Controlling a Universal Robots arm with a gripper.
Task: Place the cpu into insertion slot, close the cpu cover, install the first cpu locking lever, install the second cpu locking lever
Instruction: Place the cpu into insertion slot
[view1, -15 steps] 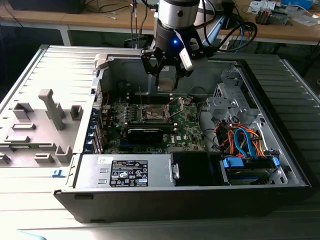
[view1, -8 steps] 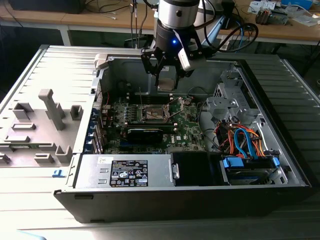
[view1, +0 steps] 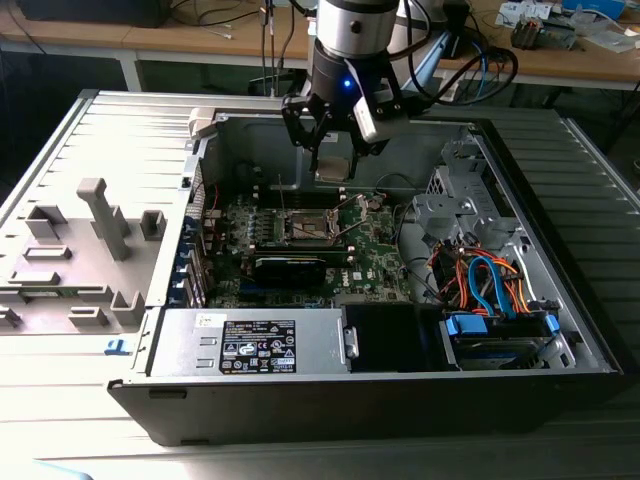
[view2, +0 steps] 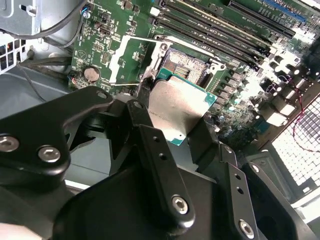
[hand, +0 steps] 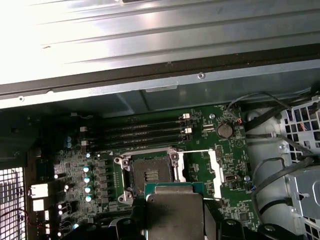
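My gripper hangs over the open computer case, shut on the cpu, a flat silvery square with a green edge. In both wrist views black fingers clamp the cpu by two opposite edges, and it is level. It hovers above and a little to one side of the insertion slot, whose dark centre is uncovered. The cpu cover is swung open beside the socket, and the green board shows through its window. Thin locking levers stand raised by the socket.
A grey power supply box lies along the case's near wall. A drive cage with blue and orange cables fills the exterior view's right. Long black memory slots run beside the socket. A grey fixture tray lies outside the case at the exterior view's left.
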